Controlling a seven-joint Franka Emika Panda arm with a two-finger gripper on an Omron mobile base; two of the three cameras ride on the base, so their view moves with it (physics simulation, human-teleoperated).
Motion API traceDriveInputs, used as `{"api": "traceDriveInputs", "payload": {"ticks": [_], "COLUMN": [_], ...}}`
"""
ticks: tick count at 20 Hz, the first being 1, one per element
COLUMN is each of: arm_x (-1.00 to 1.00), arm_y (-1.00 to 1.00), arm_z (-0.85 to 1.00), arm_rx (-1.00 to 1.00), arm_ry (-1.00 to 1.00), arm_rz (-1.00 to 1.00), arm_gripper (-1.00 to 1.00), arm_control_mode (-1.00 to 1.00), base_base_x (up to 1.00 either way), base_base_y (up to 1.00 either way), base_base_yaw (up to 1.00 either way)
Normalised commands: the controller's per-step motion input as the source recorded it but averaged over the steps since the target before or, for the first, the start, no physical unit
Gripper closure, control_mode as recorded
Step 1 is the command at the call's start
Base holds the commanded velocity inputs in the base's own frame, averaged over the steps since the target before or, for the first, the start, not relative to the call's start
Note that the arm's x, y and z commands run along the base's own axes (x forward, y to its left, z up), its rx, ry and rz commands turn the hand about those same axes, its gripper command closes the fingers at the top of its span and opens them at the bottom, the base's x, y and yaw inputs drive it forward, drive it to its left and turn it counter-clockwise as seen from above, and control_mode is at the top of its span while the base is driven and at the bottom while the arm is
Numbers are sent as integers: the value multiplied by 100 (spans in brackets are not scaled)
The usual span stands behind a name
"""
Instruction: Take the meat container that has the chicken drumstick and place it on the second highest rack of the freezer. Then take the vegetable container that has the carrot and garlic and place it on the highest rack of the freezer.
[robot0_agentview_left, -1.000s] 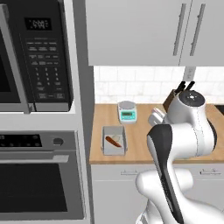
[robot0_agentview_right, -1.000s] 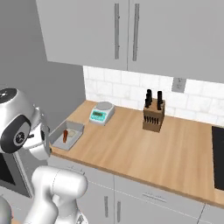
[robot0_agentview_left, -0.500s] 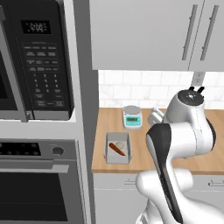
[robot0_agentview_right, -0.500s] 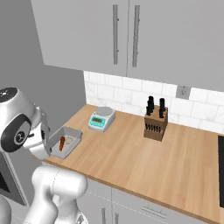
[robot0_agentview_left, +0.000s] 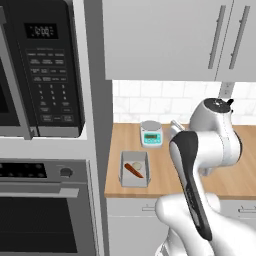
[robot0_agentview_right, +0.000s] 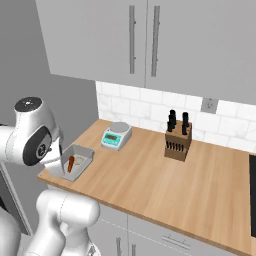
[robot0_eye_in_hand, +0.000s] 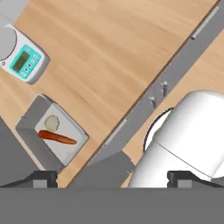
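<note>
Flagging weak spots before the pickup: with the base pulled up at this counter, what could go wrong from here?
1. The vegetable container sits at the counter's front left corner, close to the edge; a clumsy approach could nudge it off.
2. The carrot and garlic lie loose inside, so tilting the container could spill them.
3. The fingers are open and well away from the container; the scale stands just behind it and could be bumped.

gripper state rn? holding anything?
gripper: open, jaws wide apart, holding nothing; it hangs above the counter's edge, well clear of the container with the carrot and garlic.
</note>
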Motion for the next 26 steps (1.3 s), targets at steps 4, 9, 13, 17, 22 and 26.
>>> {"api": "traceDriveInputs", "payload": {"ticks": [4,9,13,17,22,26], "arm_x": [57,9,0,0,28,10], "arm_y": [12,63,91,40,5,5], "arm_z": [-47,-50,-48,-28,-6,-33], "arm_rx": [6,-4,-2,0,4,2], "arm_ry": [20,-3,0,0,6,8], "arm_rz": [14,3,-8,-27,-32,-26], "arm_gripper": [-100,-100,-100,-100,-100,-100], "arm_control_mode": [-100,-100,-100,-100,-100,-100], "base_base_x": [0,0,0,0,0,0], "base_base_y": [0,0,0,0,0,0], "base_base_yaw": [0,0,0,0,0,0]}}
